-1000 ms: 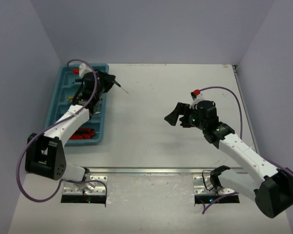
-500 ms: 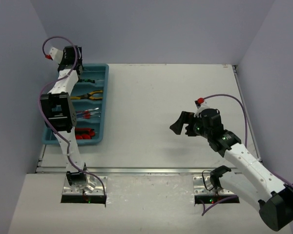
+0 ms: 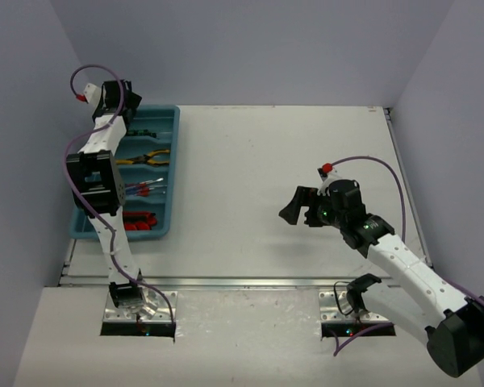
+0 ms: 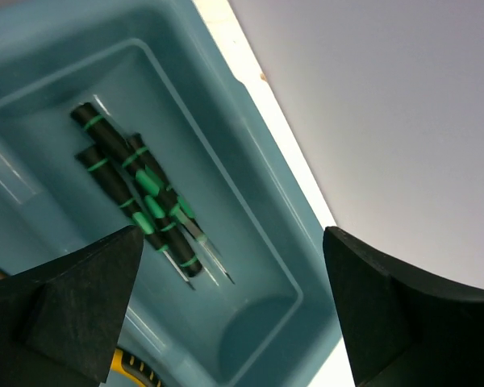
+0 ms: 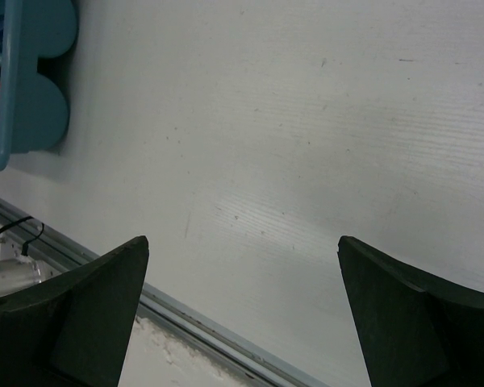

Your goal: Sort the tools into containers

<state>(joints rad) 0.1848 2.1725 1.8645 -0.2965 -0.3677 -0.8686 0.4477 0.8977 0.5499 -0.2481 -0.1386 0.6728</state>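
In the right half of the overhead view, nearest the bases, the right pincer (image 3: 297, 205) hangs over the bare white worktop (image 3: 266, 161). Its fingers are spread wide with nothing between them.

The teal tray (image 3: 175, 165) lies at the left edge of the worktop, its length running from near to far up the frame. Its four compartments cross it from left to right, stacked one behind the other. Every tool lies with its long axis along its compartment, roughly left to right in the frame.

- **Nearest compartment:** the red-handled tools (image 3: 137, 220), packed close together.
- **Second compartment:** the blue-handled screwdrivers (image 3: 148, 191), with red showing among them.
- **Third compartment:** the yellow-handled pliers (image 3: 145, 159). Which way their nose points is too small to tell.
- **Farthest compartment:** the green-and-black screwdrivers (image 4: 141, 197), in a tight bundle of about five. They have slim black handles ringed with green. In the left wrist view the handles sit toward the upper left of the frame and the thin tips point to the lower right.

The left pincer (image 4: 231, 235) hovers above this last compartment at the upper left of the overhead view. It is released, its fingers far apart and grasping nothing.
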